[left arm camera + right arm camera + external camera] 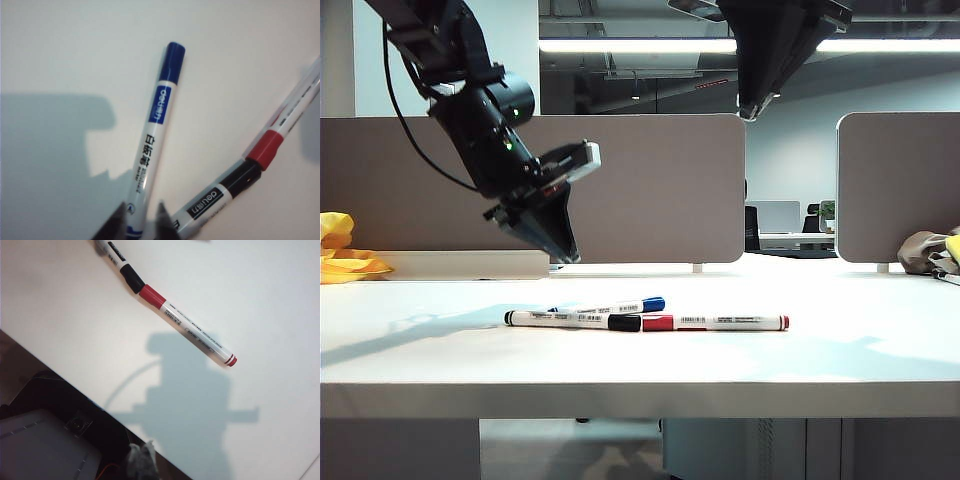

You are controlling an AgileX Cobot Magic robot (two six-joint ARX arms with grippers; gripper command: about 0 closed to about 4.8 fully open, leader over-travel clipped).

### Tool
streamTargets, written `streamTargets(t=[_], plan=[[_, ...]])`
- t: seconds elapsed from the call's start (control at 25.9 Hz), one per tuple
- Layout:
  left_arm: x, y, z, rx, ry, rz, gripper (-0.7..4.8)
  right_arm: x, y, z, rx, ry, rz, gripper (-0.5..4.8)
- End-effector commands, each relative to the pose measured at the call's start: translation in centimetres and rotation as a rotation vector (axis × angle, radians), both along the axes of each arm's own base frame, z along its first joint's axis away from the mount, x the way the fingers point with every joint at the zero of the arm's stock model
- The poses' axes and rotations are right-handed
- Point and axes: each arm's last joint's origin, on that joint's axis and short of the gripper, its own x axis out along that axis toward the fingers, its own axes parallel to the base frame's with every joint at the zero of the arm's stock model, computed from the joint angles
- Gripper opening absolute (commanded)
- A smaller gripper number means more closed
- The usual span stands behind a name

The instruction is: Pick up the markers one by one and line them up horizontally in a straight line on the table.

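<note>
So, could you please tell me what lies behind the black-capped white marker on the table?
Behind the black-capped white marker on the white table lies the blue-capped white marker, angled away. Its lower barrel is covered in the exterior view. The left tool hangs above; the right tool is high up.

A: What sort of place is this?

B: An open-plan office. A white desk (640, 370) is fenced by grey divider panels (620, 190), with strip ceiling lights (640, 46) above.

A: Anything further back?

B: Between the panels, another desk (790, 238) with a chair (751, 228) and a monitor (778, 215).
</note>
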Motion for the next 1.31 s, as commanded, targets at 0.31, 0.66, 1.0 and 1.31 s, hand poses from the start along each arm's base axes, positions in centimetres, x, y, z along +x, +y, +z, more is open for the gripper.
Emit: streamTargets(t=[0.31,0.66,1.0,1.31], plan=[[0.2,-1.4,-1.6,0.032,-0.017,-0.061,1.29,-0.2,-0.1,0.3,0.006,-0.007,0.006,-0.06],[0.7,-1.7,-3.8,0.069,0.034,-0.057,1.28,-0.4,-0.2,0.4,0.007,0.003,0.009,-0.06],[0.5,-2.2,-4.0,0.073,0.044,-0.068,1.28,-0.4,-0.2,0.4,0.007,-0.001,0.013,-0.06],[0.2,-4.0,-5.7,0.116,0.043,-0.109,1.2,-0.6,-0.3,0.6,0.02,0.003,0.019,-0.06]])
